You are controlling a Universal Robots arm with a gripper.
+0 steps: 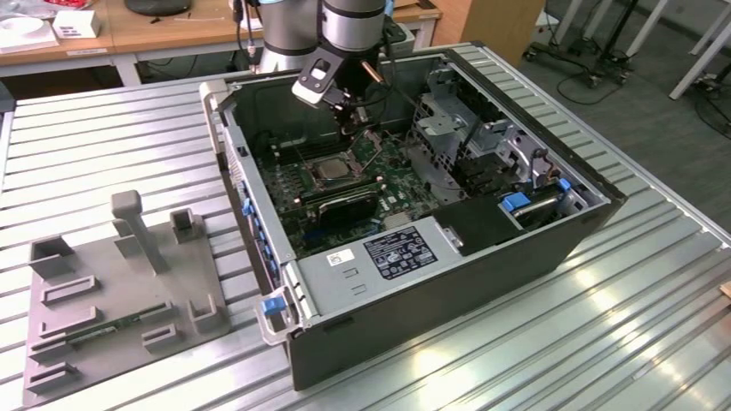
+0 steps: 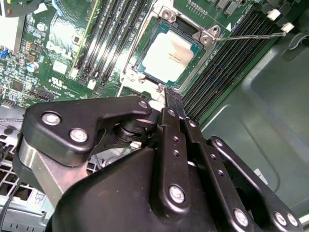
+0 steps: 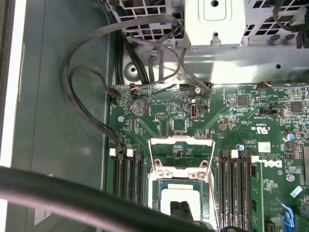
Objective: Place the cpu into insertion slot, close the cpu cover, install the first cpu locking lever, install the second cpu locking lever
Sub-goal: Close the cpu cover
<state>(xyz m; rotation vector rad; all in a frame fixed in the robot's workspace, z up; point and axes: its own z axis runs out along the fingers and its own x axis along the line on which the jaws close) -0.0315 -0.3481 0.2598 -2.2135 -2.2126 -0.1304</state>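
The cpu (image 2: 169,55) lies flat in the insertion slot (image 1: 325,169) on the green board, its pale face showing. The cpu cover (image 2: 186,24), a silver frame, stands open beside the chip; its far end also shows in the first wrist view (image 3: 181,154). One thin wire lever (image 2: 251,35) sticks out sideways past the socket's corner. My gripper (image 2: 166,92) hangs just above the socket's near edge, fingers shut with nothing between them. The dark fingertips (image 3: 175,209) overlap the chip's edge, and in the exterior view the gripper (image 1: 352,128) sits inside the case.
Black memory slots (image 2: 104,38) flank the socket on both sides. Grey cables (image 3: 82,72) loop along the case wall, and a metal drive cage (image 1: 457,128) stands close on the exterior view's right. A grey fixture tray (image 1: 115,291) rests on the ribbed table at the exterior view's left.
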